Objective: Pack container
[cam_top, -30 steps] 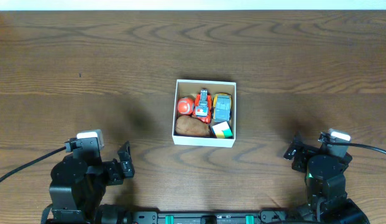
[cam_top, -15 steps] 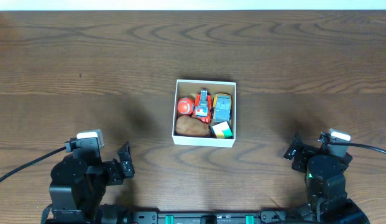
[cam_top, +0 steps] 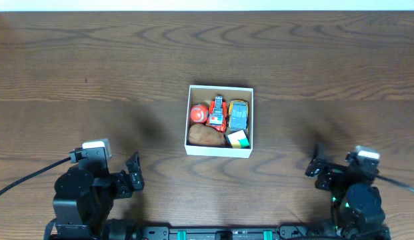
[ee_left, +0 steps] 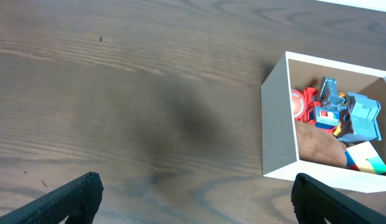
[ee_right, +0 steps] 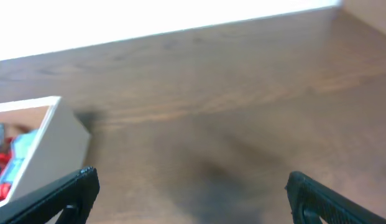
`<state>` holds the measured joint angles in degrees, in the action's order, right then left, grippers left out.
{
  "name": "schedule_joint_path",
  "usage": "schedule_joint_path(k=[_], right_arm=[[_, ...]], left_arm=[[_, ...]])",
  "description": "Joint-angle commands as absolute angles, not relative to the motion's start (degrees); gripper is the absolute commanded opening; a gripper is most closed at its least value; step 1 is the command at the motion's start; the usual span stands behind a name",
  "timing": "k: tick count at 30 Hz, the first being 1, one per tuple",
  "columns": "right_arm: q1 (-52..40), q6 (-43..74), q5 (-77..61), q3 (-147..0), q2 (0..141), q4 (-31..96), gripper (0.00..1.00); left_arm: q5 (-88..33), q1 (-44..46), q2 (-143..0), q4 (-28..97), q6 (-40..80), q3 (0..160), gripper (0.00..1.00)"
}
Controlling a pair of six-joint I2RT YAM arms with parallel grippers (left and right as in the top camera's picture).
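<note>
Dark wood-grain table (cam_top: 93, 60), with a white band (cam_top: 207, 5) beyond its far edge. The container (cam_top: 219, 151) sits at the table's middle, filled with small toys (cam_top: 218, 115), unmoved since the earlier frame. Left tool (cam_top: 135, 172) and right tool (cam_top: 317, 168), along the near edge, stand spread and empty. The right tool has shifted slightly toward the near edge; the left has not.

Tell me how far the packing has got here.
Looks essentially done: the container holds several toys, among them an orange ball and a red vehicle. Nothing is in hand: the left gripper and right gripper stand open and empty, away from it. No loose toys show on the table, so little seems left.
</note>
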<state>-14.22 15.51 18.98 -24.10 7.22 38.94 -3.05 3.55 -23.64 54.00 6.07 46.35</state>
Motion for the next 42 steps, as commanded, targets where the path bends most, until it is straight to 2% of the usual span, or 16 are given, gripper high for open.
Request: schedule_joint_path(k=[1, 8, 17, 23, 28, 42], right_arm=[[-11.07, 2.79, 6.11, -18.13, 2.90, 33.41, 0.99], [-8.40, -5.56, -3.25, -8.73, 0.30, 15.51, 0.99], [-6.72, -8.64, -5.61, -0.25, 0.27, 3.70, 0.99], [-5.10, -8.51, -2.83, -0.32, 0.27, 3.95, 0.99], [-4.10, -2.72, 1.13, -0.32, 0.27, 4.27, 0.99], [-3.22, -0.25, 0.40, -0.32, 0.32, 4.25, 0.99]], left_arm=[[-3.64, 3.73, -23.86, 54.19, 6.50, 46.28, 0.98], [-3.64, 3.73, -23.86, 54.22, 6.50, 46.28, 0.98], [-3.62, 3.73, -23.86, 54.19, 6.48, 46.28, 0.98], [-3.64, 3.73, -23.86, 54.19, 6.48, 46.28, 0.98], [-3.64, 3.73, -23.86, 54.19, 6.50, 46.28, 0.98], [-3.64, 3.73, -23.86, 54.22, 6.50, 46.28, 0.98]])
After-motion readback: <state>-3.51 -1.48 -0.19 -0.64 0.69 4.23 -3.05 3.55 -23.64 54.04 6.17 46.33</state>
